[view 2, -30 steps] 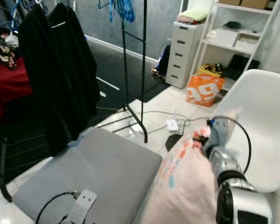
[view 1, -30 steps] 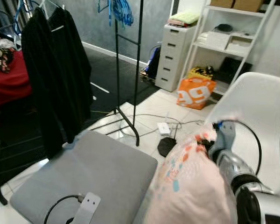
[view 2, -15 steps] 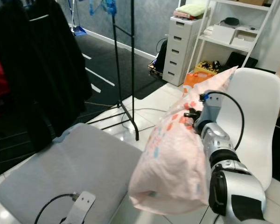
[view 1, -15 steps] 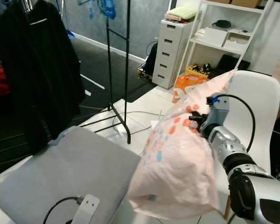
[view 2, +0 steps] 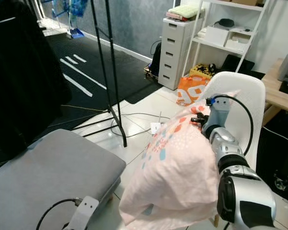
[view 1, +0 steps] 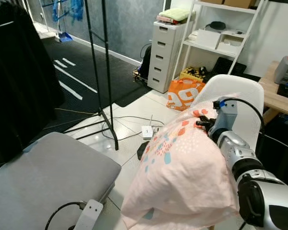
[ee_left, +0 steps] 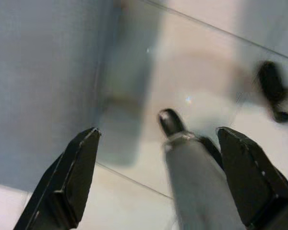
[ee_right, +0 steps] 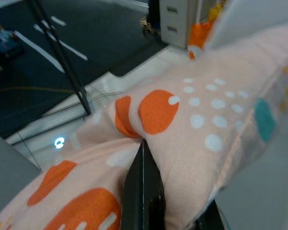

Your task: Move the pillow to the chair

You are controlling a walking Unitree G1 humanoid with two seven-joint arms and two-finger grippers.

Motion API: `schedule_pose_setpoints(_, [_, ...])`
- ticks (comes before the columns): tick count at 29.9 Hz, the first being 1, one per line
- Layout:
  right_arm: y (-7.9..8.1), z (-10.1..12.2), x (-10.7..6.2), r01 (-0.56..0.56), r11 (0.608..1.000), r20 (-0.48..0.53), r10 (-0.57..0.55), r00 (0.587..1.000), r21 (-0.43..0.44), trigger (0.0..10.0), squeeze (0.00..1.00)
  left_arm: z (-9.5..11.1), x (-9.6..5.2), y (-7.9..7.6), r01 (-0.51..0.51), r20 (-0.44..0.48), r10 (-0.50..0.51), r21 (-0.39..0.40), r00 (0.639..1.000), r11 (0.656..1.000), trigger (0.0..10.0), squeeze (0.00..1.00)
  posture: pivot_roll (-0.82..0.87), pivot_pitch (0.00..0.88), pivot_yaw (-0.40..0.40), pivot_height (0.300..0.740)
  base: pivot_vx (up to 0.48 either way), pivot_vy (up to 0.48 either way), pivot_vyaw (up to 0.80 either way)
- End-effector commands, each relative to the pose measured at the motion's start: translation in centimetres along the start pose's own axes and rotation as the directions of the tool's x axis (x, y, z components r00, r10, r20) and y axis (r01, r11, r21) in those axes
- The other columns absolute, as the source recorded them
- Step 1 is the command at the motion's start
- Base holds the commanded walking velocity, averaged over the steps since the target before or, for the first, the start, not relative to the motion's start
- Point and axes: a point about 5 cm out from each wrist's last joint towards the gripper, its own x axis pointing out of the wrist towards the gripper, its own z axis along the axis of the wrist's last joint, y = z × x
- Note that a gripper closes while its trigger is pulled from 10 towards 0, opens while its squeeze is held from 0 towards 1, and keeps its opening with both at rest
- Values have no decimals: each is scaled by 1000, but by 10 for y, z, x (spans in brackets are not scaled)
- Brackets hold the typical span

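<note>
Our left claw (ee_left: 156, 179) hangs low with its two black fingers (ee_left: 67, 182) spread wide apart and nothing between them. It points down at the shiny floor (ee_left: 149, 96) beside the gray cushion (view 1: 43, 177). We use the white chair (view 1: 240, 103) as our marker for where things are.

Far to the left of the chair hangs a black coat (view 1: 19, 72). Nearer to the chair stands a thin black clothes rack (view 1: 105, 72), with its feet on the pale floor. White and black cables and a small white power block (view 1: 147, 132) lie on the floor between the rack and the chair.

Our right claw (view 1: 205, 122) is clenched on the top edge of the pillow (view 1: 182, 177). In the right wrist view the black fingers (ee_right: 143, 191) pinch a fold of the cloth tight. The pillow is pink with orange and teal spots. It hangs in front of the chair, its top corner against the chair's back. We cannot tell if its bottom rests on the seat.

Behind the chair sits an orange bag (view 1: 185, 93) on the floor. Behind that stand a white chest of drawers (view 1: 164, 52) and a white shelf (view 1: 221, 38) with boxes on it. To the right of the chair is a wooden desk (view 1: 278, 93).
</note>
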Motion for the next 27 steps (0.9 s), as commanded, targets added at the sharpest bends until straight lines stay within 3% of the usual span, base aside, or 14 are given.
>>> schedule_pose_setpoints(1, [-5, 25, 1, 44, 999, 98, -42, 994, -17, 10000, 0, -3, 0, -1, 7, -12, -7, -4, 1000, 1000, 10000, 0, -178, 49, -43, 740, 0, -480, 0])
schedule_pose_setpoints(14, [-15, 17, -1, 138, 988, 40, -135, 990, -75, 10000, 0, -2, 0, -1, 6, -9, -6, -5, 1000, 1000, 10000, 0, -179, 47, -45, 740, 0, -480, 0])
schedule_pose_setpoints(20, [-24, 2, -5, 193, 972, -50, -201, 978, -134, 10000, 0, -2, 0, -1, 1, -8, -1, -8, 1000, 1000, 10000, 0, -182, 44, -45, 740, 0, 0, 0])
schedule_pose_setpoints(22, [-32, -17, -10, 203, 961, -180, -237, 955, -188, 10000, 0, -3, 0, -1, -1, -7, 0, -10, 1000, 1000, 10000, 0, -189, 40, -46, 740, 0, 0, 0])
schedule_pose_setpoints(25, [-38, -30, -16, 210, 954, -265, -264, 928, -215, 10000, 0, -3, 0, -1, 0, -7, 0, -10, 1000, 1000, 10000, 0, -190, 38, -48, 740, 0, 0, 0])
schedule_pose_setpoints(26, [-48, -48, -26, 199, 942, -386, -296, 874, -271, 10000, 0, -3, 0, -1, 0, -7, 0, -9, 1000, 1000, 10000, 0, -190, 39, -49, 740, 0, 0, 0])
schedule_pose_setpoints(27, [-52, -54, -30, 182, 936, -424, -302, 854, -300, 10000, 0, -3, 0, -2, 0, -6, 0, -9, 1000, 1000, 10000, 0, -190, 38, -50, 740, 0, 0, 0])
